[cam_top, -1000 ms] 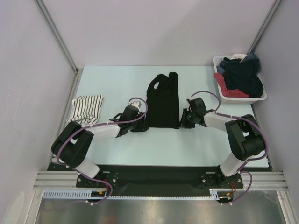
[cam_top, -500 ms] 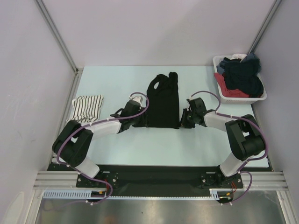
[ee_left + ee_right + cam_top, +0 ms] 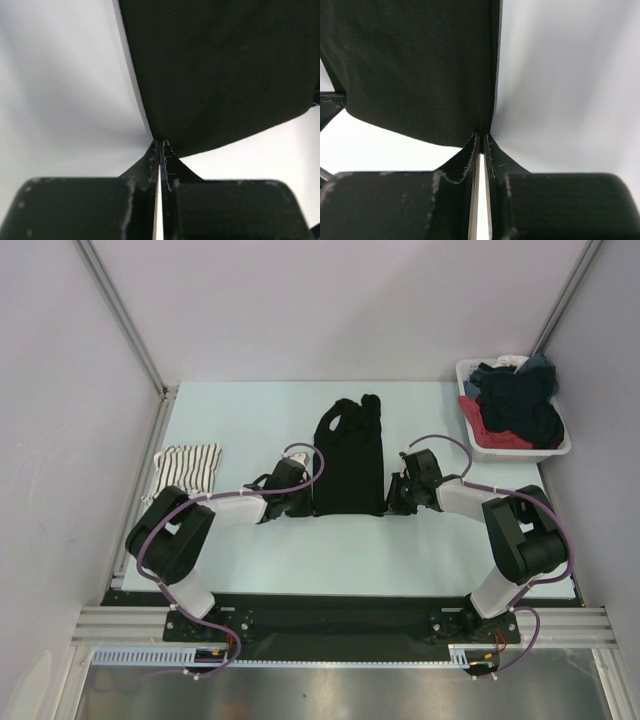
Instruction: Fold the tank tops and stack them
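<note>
The black tank top (image 3: 348, 460) lies lengthwise in the middle of the table, straps at the far end. My left gripper (image 3: 305, 502) is at its near left corner and is shut, with the cloth's corner (image 3: 225, 75) pinched at the fingertips (image 3: 161, 144). My right gripper (image 3: 393, 498) is at the near right corner, its jaws shut on the hem (image 3: 420, 65) with black fabric caught between the tips (image 3: 481, 136). The striped tank top (image 3: 187, 468) lies folded at the table's left edge, untouched.
A white basket (image 3: 520, 452) heaped with dark and red clothes stands at the back right corner. Grey walls close in the table on the left, back and right. Both arms lie low over the table's near half.
My left gripper slid right to the black tank top's near left corner and closed on it. The right gripper kept its grip and place.
</note>
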{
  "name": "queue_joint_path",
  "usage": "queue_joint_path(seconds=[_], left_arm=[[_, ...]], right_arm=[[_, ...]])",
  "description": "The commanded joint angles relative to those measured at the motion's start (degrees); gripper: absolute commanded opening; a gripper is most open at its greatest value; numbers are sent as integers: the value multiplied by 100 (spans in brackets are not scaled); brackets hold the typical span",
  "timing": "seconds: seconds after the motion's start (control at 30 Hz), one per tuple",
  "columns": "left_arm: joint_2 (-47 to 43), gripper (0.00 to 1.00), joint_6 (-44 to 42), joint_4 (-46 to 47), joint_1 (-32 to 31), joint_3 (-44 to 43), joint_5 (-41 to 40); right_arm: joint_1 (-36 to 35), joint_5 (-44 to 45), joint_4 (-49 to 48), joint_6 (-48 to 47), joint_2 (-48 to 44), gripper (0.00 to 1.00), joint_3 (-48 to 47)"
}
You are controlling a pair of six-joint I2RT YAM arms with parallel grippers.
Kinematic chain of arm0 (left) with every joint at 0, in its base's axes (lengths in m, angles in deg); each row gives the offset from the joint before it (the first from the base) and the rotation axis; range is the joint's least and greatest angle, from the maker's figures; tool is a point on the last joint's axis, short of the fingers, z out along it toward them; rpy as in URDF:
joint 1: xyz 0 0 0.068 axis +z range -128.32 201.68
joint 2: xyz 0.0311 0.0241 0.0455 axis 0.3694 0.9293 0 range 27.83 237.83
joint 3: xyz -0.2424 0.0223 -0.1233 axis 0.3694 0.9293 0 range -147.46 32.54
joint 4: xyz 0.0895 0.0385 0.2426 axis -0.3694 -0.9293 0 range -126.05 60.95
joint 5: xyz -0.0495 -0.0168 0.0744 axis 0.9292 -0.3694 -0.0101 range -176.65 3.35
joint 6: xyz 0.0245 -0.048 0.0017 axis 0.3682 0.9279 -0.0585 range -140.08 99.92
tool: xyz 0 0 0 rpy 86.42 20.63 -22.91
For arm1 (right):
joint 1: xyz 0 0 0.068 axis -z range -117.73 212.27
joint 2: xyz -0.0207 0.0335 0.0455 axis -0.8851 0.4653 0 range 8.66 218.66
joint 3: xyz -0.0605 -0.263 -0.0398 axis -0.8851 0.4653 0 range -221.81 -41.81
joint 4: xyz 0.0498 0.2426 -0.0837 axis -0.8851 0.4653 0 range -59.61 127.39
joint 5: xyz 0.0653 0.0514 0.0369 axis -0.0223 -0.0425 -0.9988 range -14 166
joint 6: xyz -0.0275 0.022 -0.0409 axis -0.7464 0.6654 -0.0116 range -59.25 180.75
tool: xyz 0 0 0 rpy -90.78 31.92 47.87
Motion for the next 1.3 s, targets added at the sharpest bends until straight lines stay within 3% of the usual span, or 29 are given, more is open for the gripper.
queue_joint_path(seconds=[0.0, 0.13, 0.4, 0.8, 1.03, 1.27], left_arm=[[37, 0, -43, 148, 11, -79, 139], [-165, 0, -69, 52, 3, 44, 95], [-806, 0, -8, 78, -146, 800, 279], [-2353, 0, 712, -185, -1324, 2162, -80], [-3223, 0, 1318, -685, -2123, 2347, -292], [-3970, 0, 1530, -1248, -2230, 2172, -415]], right_arm=[[-65, 140, 308, -129, -34, 9, 73], [-100, 175, 405, -146, -105, 0, 108], [-539, 307, 721, 116, -780, 0, 749], [-1366, 825, 1951, 1057, -3259, 0, 1883], [-1761, 984, 2935, 1391, -4314, 0, 1867], [-1964, 1177, 3612, 1506, -4877, 0, 1375]])
